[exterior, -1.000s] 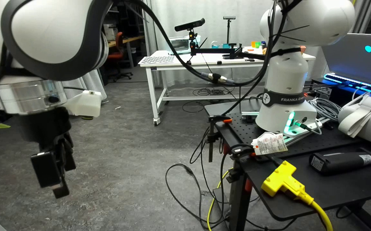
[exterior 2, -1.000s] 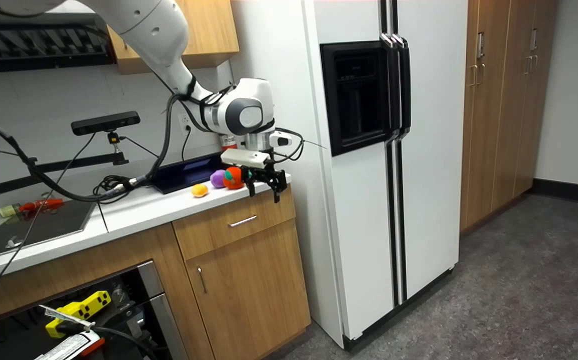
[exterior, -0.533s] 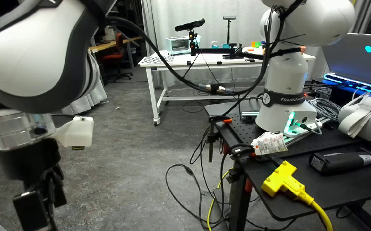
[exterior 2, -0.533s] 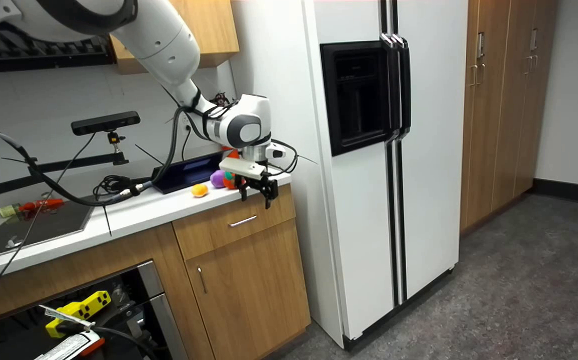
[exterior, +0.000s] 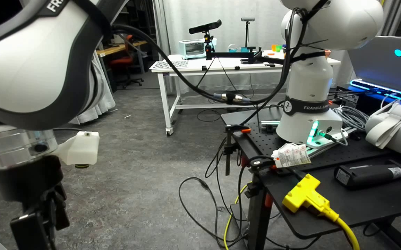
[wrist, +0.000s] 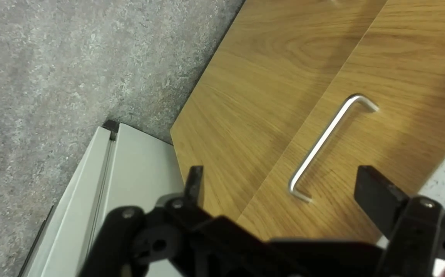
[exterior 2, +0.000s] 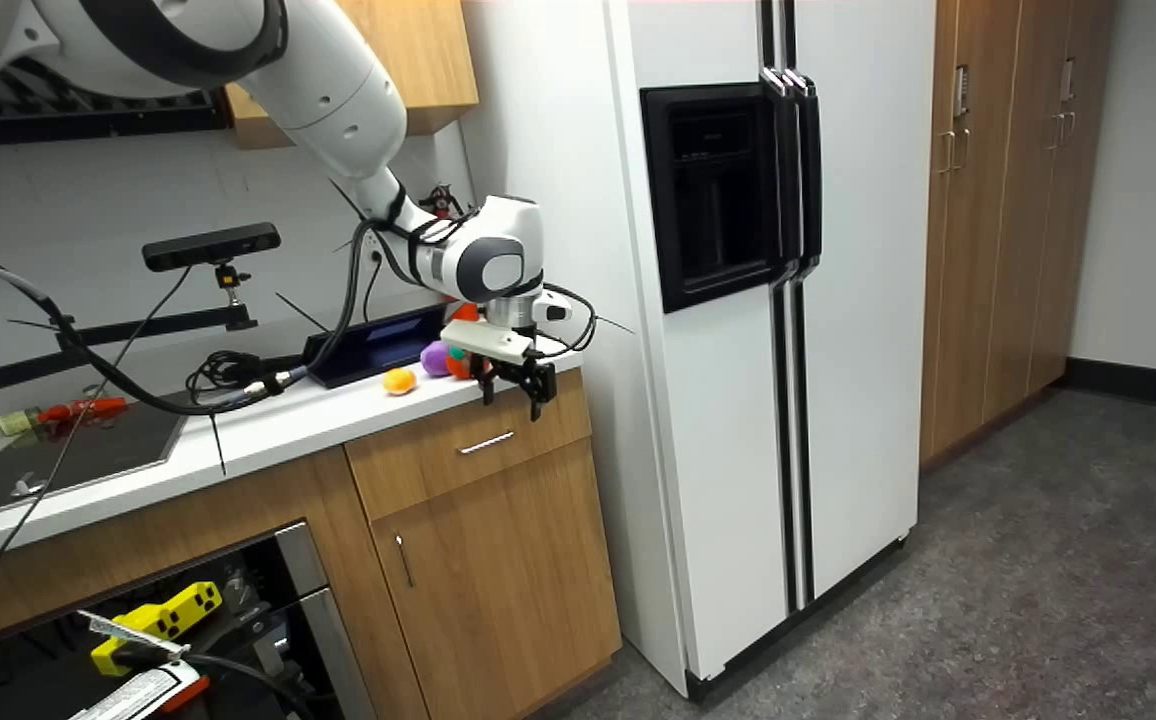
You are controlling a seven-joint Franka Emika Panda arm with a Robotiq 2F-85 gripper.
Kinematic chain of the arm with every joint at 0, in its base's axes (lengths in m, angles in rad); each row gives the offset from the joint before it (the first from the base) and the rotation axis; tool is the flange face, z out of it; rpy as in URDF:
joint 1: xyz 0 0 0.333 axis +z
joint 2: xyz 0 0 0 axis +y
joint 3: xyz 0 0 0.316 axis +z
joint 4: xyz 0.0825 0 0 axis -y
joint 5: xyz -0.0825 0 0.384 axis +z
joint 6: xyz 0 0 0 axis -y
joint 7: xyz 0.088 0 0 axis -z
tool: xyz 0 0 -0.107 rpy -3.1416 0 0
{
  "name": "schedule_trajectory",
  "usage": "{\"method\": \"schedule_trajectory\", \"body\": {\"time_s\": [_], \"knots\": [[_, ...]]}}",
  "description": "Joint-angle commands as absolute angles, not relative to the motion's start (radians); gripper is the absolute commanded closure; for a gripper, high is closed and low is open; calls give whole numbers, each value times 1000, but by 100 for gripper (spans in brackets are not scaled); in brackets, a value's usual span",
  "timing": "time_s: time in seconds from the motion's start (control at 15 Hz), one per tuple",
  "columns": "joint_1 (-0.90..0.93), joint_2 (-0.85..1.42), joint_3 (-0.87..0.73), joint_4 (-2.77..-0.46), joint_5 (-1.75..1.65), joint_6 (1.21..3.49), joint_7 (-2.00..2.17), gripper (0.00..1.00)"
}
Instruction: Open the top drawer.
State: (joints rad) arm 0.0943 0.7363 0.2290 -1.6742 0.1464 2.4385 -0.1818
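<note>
The top drawer [exterior 2: 418,465] has a light wood front under the white counter. It is shut, so its white inside is hidden. Its silver bar handle [exterior 2: 486,443] shows in an exterior view. In the wrist view the drawer front [wrist: 411,88] and handle [wrist: 324,138] are ahead of the fingers. My gripper [exterior 2: 512,400] is open and empty, pointing down above and to the right of the handle in that exterior view. In the wrist view the gripper [wrist: 281,169] has its fingers wide apart, with the handle's near end between them in the picture, not touched.
A cupboard door [exterior 2: 508,560] is below the drawer. A white fridge [exterior 2: 718,420] stands close on the right. On the counter [exterior 2: 268,425] are an orange fruit [exterior 2: 399,381], a purple toy [exterior 2: 435,358] and a dark blue tray [exterior 2: 378,345].
My gripper has come down toward the drawer front, and shifted slightly left in both exterior views. Most of this was in the first half second. The drawer has not moved.
</note>
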Motion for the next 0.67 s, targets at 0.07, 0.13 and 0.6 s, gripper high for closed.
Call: {"method": "schedule_trajectory", "body": {"time_s": [0.07, 0.13, 0.6], "knots": [[60, 774, 244, -1654, 175, 2485, -215, 0], [51, 788, 251, -1648, 182, 2489, -220, 0], [-11, 893, 325, -1583, 255, 2508, -293, 0]]}}
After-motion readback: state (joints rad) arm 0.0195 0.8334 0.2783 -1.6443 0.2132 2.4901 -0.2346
